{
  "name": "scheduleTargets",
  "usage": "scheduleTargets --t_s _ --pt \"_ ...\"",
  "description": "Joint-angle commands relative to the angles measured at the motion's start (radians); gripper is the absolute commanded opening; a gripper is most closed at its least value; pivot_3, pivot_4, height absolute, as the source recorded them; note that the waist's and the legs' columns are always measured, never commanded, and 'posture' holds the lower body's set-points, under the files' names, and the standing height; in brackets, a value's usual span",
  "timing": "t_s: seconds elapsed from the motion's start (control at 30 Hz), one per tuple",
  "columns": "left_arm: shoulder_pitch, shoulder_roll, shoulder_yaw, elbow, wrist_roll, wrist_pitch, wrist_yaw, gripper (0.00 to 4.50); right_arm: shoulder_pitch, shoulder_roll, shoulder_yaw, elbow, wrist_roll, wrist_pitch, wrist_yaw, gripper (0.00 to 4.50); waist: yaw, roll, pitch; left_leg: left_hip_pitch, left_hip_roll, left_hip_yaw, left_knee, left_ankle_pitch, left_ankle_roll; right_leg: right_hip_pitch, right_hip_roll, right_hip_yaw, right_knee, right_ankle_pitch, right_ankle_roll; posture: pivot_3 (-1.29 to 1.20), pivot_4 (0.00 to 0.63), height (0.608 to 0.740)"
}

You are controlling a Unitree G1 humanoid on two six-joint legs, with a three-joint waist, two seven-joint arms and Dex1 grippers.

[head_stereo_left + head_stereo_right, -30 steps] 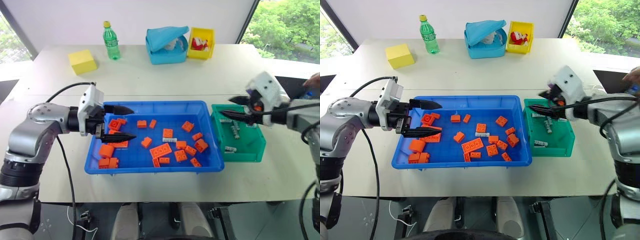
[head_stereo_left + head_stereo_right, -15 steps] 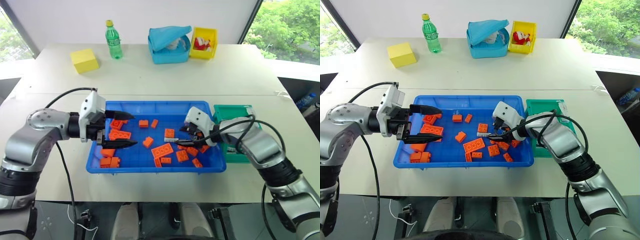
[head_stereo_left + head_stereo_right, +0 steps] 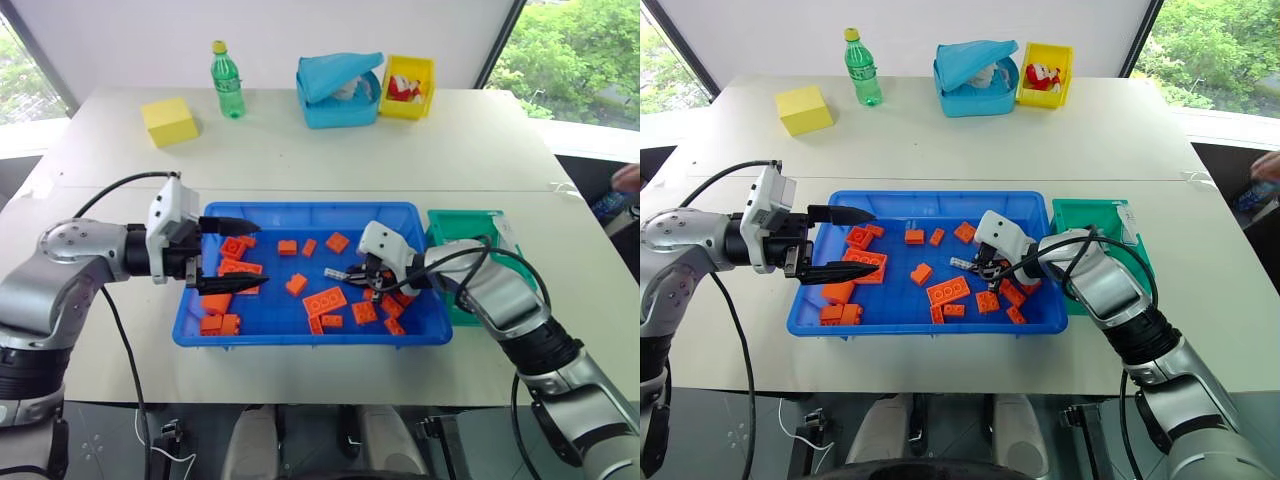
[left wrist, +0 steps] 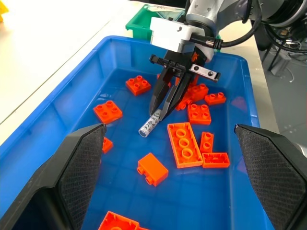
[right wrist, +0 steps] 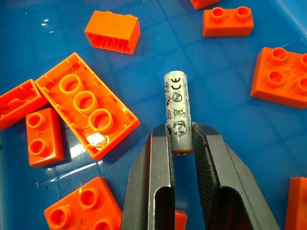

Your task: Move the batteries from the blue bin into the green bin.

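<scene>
Right gripper (image 5: pixel 181 143) pinching 1 battery (image 5: pixel 177 111) in the blue bin (image 3: pixel 300 335).

The right wrist view shows the 2 fingers clamped on the battery's near end, its long axis running straight out past the fingertips among orange bricks (image 5: pixel 86 108). The left wrist view shows it tilted, free end low toward the bin floor. The head views place it mid-bin, with the green bin (image 3: pixel 505 300) beside and the left gripper (image 3: pixel 240 253) spread wide over the bin's left end.

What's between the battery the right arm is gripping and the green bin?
The blue bin has a right wall the battery must clear, and orange bricks lie near it. The green bin sits just beyond; lifted, nothing visible blocks it.
</scene>
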Motion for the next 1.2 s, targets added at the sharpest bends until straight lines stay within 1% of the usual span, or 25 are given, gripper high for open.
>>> scheduleTargets --t_s 0.03,0.13,0.23,0.33,0.47,0.57,0.6,0.63,0.67,0.7,0.77,0.8,0.9,0.93,1.0,1.07,1.2 --pt "-0.027 -0.002 -0.001 -0.009 -0.002 -0.019 -0.005 4.50 -0.030 -0.053 -0.138 -0.067 0.054 0.066 0.006 0.08 0.002 0.000 0.000 0.000 0.000 0.000 0.000 0.000 0.000 0.000 0.000 0.000 0.000 0.000 0.000 0.00 0.150 0.736" --pt "-0.030 -0.009 -0.012 0.002 0.008 -0.031 -0.013 4.50 -0.051 -0.124 -0.286 -0.104 0.126 0.155 0.016 0.08 0.004 0.000 0.000 -0.001 0.000 0.000 0.000 0.000 0.000 0.000 -0.001 0.000 0.000 0.000 0.000 0.00 0.150 0.736" --pt "-0.032 -0.013 -0.020 0.022 0.016 -0.044 -0.022 4.50 -0.031 -0.219 -0.408 -0.131 0.175 0.213 0.032 0.08 0.006 0.000 0.000 -0.001 0.000 0.000 0.000 0.000 0.000 0.000 -0.001 -0.001 0.000 0.000 0.000 0.00 0.150 0.736" --pt "-0.038 -0.020 -0.030 0.042 0.022 -0.054 -0.033 4.50 0.050 -0.330 -0.540 -0.140 0.202 0.254 0.045 0.08 0.007 0.000 0.000 -0.001 0.000 0.000 0.000 0.000 0.000 -0.001 0.000 -0.001 0.000 0.000 0.000 0.00 0.150 0.736" --pt "-0.056 -0.028 -0.041 0.076 0.031 -0.066 -0.042 4.50 0.160 -0.385 -0.634 -0.153 0.226 0.278 0.032 0.08 -0.001 0.000 0.000 0.000 0.000 0.000 -0.001 0.000 0.000 0.000 0.000 0.000 -0.001 0.000 0.000 0.00 0.150 0.736" --pt "-0.072 -0.031 -0.047 0.104 0.041 -0.075 -0.052 4.50 0.236 -0.395 -0.659 -0.160 0.219 0.256 0.015 1.65 -0.003 0.000 0.000 0.003 0.000 0.000 -0.001 0.000 0.000 0.002 0.000 0.000 0.000 0.000 0.000 0.00 0.150 0.736" --pt "-0.075 -0.031 -0.047 0.115 0.045 -0.079 -0.058 4.50 0.246 -0.392 -0.662 -0.159 0.216 0.248 0.005 2.04 -0.002 0.000 0.000 0.003 0.000 0.000 -0.001 0.000 0.000 0.002 0.000 0.001 0.000 0.000 0.000 0.00 0.150 0.736" --pt "-0.079 -0.029 -0.046 0.128 0.050 -0.084 -0.062 4.50 0.255 -0.388 -0.666 -0.154 0.213 0.230 -0.001 2.55 -0.002 0.000 0.000 0.003 0.000 0.000 -0.001 0.000 0.000 0.002 0.000 0.001 0.000 0.000 0.000 0.00 0.150 0.736" --pt "-0.083 -0.027 -0.044 0.142 0.054 -0.088 -0.065 4.50 0.262 -0.387 -0.672 -0.146 0.211 0.208 -0.004 3.04 -0.002 0.000 0.000 0.003 0.000 0.000 -0.001 0.000 0.000 0.002 0.000 0.001 0.000 0.000 0.000 0.00 0.150 0.736" --pt "-0.087 -0.021 -0.037 0.159 0.059 -0.095 -0.065 4.50 0.277 -0.391 -0.684 -0.128 0.196 0.136 0.006 3.48 -0.001 0.000 0.000 0.003 0.000 0.000 -0.001 0.000 0.000 0.002 0.000 0.001 0.000 0.000 0.000 0.00 0.150 0.736" --pt "-0.090 -0.011 -0.026 0.184 0.070 -0.108 -0.067 4.50 0.303 -0.395 -0.706 -0.100 0.174 0.005 0.028 3.48 0.000 0.000 0.000 0.003 0.000 0.000 -0.001 0.000 0.000 0.003 0.000 0.001 0.000 0.000 0.000 0.00 0.150 0.736" --pt "-0.088 0.004 -0.006 0.207 0.074 -0.117 -0.072 4.50 0.331 -0.408 -0.733 -0.072 0.167 -0.084 0.074 3.48 0.001 0.000 0.000 0.003 0.000 0.000 -0.001 0.000 0.000 0.003 0.000 0.001 -0.001 0.000 0.000 0.00 0.150 0.736" --pt "-0.079 0.084 0.078 0.313 0.077 -0.131 -0.090 4.50 0.424 -0.488 -0.843 0.075 0.161 -0.325 0.279 3.48 0.003 -0.001 0.001 0.003 0.000 0.000 -0.001 0.000 0.000 0.003 0.000 0.000 -0.001 -0.001 0.001 0.00 0.150 0.736" --pt "-0.076 0.100 0.091 0.336 0.076 -0.137 -0.098 4.50 0.438 -0.504 -0.861 0.112 0.165 -0.370 0.314 3.48 0.002 -0.001 0.001 0.003 0.000 0.000 -0.002 0.000 0.000 0.003 0.000 0.000 -0.001 -0.001 0.001 0.00 0.150 0.736" --pt "-0.050 0.168 0.130 0.410 0.094 -0.171 -0.143 4.50 0.453 -0.560 -0.899 0.244 0.174 -0.439 0.408 3.48 -0.001 0.000 0.001 0.004 0.000 0.001 -0.002 0.000 0.000 0.003 0.000 0.000 -0.001 -0.001 0.001 0.00 0.150 0.736" --pt "-0.030 0.222 0.160 0.476 0.111 -0.197 -0.180 4.50 0.460 -0.604 -0.914 0.372 0.163 -0.516 0.481 3.48 -0.004 0.000 0.001 0.007 0.000 0.002 -0.002 0.000 0.000 0.006 0.000 0.000 -0.001 -0.001 0.001 0.00 0.150 0.736" --pt "-0.007 0.280 0.197 0.570 0.121 -0.224 -0.219 4.50 0.396 -0.632 -0.869 0.589 0.128 -0.649 0.509 3.48 -0.005 0.000 0.001 0.010 0.000 0.002 -0.003 0.000 0.000 0.008 -0.001 0.000 -0.002 -0.004 -0.002 0.00 0.150 0.736"
